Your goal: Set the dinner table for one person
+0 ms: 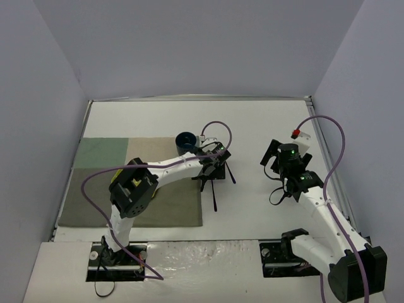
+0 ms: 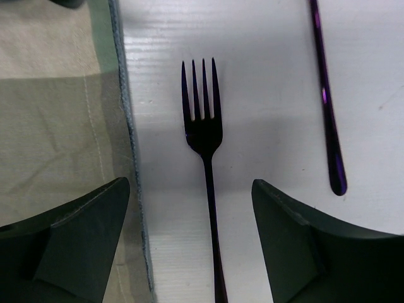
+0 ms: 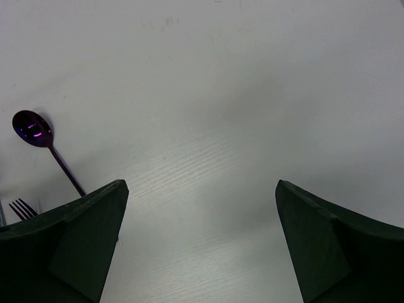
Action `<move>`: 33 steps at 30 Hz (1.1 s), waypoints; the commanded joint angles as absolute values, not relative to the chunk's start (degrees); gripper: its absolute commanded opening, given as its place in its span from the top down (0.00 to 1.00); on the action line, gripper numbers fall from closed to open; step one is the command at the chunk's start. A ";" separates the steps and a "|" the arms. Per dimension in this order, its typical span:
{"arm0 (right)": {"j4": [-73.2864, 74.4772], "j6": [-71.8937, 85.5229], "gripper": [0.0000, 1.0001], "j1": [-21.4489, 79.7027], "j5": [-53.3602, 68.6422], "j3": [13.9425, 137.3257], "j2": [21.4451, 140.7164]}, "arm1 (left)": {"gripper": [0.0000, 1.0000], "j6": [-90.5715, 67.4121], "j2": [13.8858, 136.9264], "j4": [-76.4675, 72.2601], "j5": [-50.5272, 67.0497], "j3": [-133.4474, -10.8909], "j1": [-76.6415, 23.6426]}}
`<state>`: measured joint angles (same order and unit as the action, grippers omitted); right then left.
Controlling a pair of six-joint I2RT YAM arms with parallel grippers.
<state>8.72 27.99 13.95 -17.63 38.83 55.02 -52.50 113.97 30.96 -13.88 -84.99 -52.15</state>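
Observation:
On the white dinner table (image 1: 259,120), a dark purple fork (image 2: 203,129) lies just right of the grey-green placemat (image 2: 57,126), tines pointing away. My left gripper (image 2: 189,183) hangs over it, open, one finger on each side of the fork's handle and neither touching it. A matching spoon (image 3: 31,129) lies further right; only its handle (image 2: 327,107) shows in the left wrist view. My right gripper (image 3: 199,196) is open over bare tabletop with nothing between its fingers. The fork's tines (image 3: 22,207) peek in at the lower left of that view.
A dark blue cup (image 1: 186,142) stands by the placemat's (image 1: 126,183) far right corner, close behind my left gripper (image 1: 211,167). A red-tipped purple cable (image 1: 295,133) hangs near my right gripper (image 1: 281,158). Grey walls close off three sides of the table.

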 commanded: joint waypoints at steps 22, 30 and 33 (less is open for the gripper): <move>6.67 27.52 0.00 12.93 -16.95 37.09 53.54 | 0.80 -54.32 119.59 34.08 -12.76 -90.79 -53.61; 6.27 27.57 0.00 12.74 -16.61 36.80 53.14 | 1.00 -53.09 120.29 36.00 -13.30 -91.32 -53.47; 6.19 27.60 0.00 12.74 -16.34 36.60 52.99 | 1.00 -51.04 118.77 36.85 -14.63 -91.64 -53.48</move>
<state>8.79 27.99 13.09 -16.32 36.72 54.08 -53.26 119.87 33.60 -12.58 -90.06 -53.52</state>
